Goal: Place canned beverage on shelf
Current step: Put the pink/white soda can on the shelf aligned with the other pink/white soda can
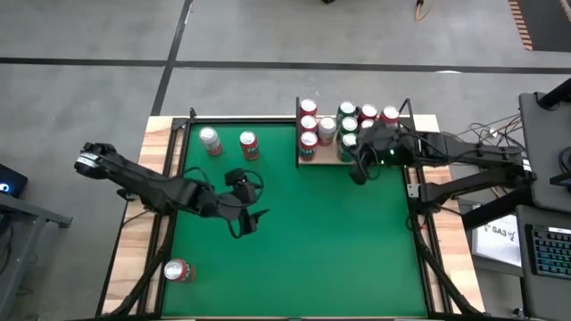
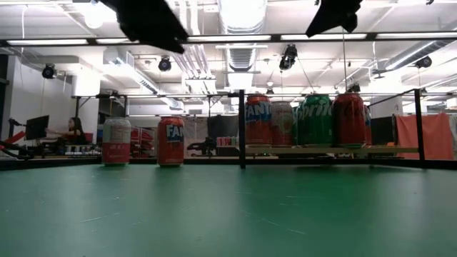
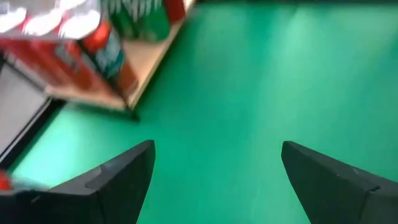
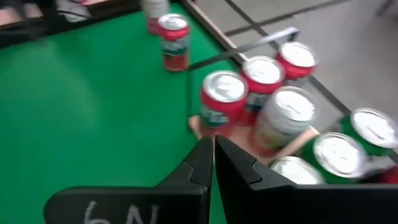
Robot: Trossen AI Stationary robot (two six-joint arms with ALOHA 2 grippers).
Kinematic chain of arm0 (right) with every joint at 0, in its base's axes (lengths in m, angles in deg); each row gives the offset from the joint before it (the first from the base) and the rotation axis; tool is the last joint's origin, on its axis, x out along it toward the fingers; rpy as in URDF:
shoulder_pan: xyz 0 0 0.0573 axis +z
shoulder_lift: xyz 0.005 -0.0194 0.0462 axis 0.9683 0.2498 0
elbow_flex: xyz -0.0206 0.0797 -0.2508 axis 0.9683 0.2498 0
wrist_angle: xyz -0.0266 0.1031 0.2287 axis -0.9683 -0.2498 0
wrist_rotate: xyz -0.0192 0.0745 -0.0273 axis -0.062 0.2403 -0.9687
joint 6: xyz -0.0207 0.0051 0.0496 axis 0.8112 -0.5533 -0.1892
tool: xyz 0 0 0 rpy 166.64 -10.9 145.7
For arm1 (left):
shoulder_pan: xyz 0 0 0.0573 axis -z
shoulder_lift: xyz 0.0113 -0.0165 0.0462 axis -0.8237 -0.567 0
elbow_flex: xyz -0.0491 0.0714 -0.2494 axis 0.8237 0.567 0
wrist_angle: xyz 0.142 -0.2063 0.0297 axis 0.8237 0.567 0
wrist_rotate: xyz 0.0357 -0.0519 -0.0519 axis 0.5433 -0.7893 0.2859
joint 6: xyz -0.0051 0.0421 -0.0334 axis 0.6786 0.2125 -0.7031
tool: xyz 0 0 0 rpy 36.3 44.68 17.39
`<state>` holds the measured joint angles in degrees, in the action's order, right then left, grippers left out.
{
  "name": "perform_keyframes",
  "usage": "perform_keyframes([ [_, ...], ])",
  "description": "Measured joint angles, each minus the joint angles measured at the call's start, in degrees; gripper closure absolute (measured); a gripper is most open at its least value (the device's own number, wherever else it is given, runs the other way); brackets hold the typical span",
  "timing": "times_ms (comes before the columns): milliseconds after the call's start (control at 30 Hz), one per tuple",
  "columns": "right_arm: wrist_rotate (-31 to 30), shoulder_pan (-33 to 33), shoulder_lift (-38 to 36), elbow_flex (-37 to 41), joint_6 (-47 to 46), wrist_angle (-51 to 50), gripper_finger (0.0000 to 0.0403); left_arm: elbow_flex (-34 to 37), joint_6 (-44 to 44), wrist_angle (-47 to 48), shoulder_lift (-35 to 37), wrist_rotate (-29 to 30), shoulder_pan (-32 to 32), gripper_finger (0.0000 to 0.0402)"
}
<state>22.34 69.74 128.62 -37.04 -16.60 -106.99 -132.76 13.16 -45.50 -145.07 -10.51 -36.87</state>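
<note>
Standing at the far edge of the green worktop (image 1: 321, 232), right of centre, the shelf (image 1: 323, 159) holds a crowd of upright cans: a column of three red cans (image 1: 309, 124) along its left side, a silver can (image 1: 327, 130) just beside them, green cans (image 1: 348, 125) further right, and more red-topped cans (image 1: 379, 113) at the far right corner. In the low view the same group shows as orange, pale, green and red cans side by side on the shelf's board (image 2: 328, 150). Left of the shelf, two cans stand directly on the worktop near its far edge: a silver-and-red can (image 1: 210, 141) and a red can (image 1: 249, 144), close together but apart. Another red can (image 1: 178, 271) stands upright near the worktop's near left corner, well away from everything else. The right gripper (image 1: 359, 169) sits at the shelf's near right edge, above the worktop, with its fingers (image 4: 231, 165) pressed together and nothing between them. The left gripper (image 1: 248, 222) hovers over the middle-left of the worktop, its fingers (image 3: 124, 168) spread wide and empty.
</note>
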Motion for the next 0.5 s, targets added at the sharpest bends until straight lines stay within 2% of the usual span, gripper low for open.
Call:
perform_keyframes([
  [100, 0.0, 3.5, -0.5, 1.8, -0.9, 1.6, 0.0394, -4.1, -4.1, 10.9, -0.4, -0.5, 0.5, 0.0068],
  [167, 0.0, 5.7, -0.5, 2.5, -1.7, 2.3, 0.0394, -6.9, -6.9, 16.5, -0.5, -3.7, 0.6, 0.0068],
  [300, 0.0, 9.5, -0.2, 3.7, -2.8, 4.8, 0.0394, -12.2, -12.3, 21.9, -0.5, -10.1, 1.4, 0.0068],
  [500, 0.0, 13.9, 0.3, 4.1, -2.8, 7.1, 0.0394, -19.0, -15.6, 30.1, -0.6, -10.3, 2.9, 0.0068],
])
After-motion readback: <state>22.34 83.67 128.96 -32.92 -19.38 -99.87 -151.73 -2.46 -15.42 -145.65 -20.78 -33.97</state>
